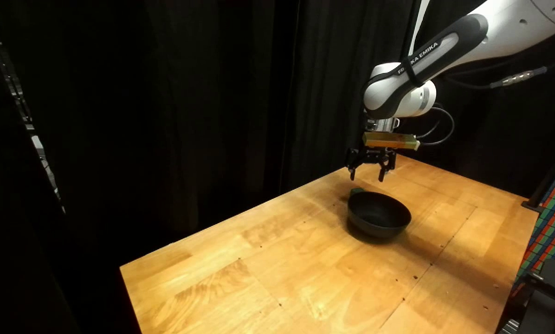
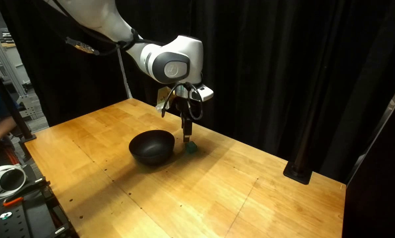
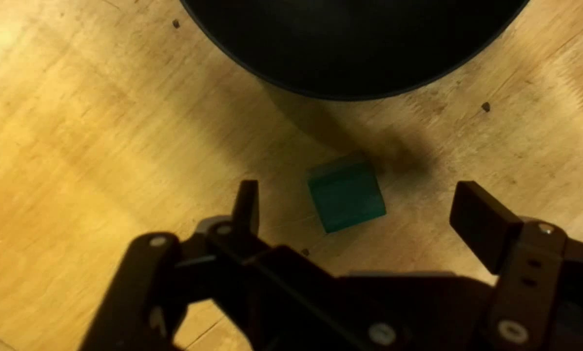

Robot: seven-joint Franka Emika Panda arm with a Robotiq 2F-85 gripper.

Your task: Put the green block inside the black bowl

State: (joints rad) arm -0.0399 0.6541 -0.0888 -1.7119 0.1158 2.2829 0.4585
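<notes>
Your claw (image 1: 366,177) hovers over wooden table (image 1: 328,264), fingers (image 3: 484,225) spread wide. Green block (image 2: 191,147) below claw on table, just beside black bowl (image 2: 153,147), gap between them. Wrist view: block framed between your fingers, sitting skewed; bowl's curved edge just past it.

In an exterior view, the black two-fingered gripper (image 1: 366,177) hung with fingers spread and air below their tips. The wrist view showed a gap between either finger and the green cube-like block (image 3: 348,197). The smooth round black bowl (image 2: 152,145) crowded another side, only a narrow strip separating it from the block. In an exterior view, the flat golden-brown wooden tabletop (image 2: 197,195) gave broad passage on the camera's side; the upright black post (image 2: 297,175) stood well apart.
</notes>
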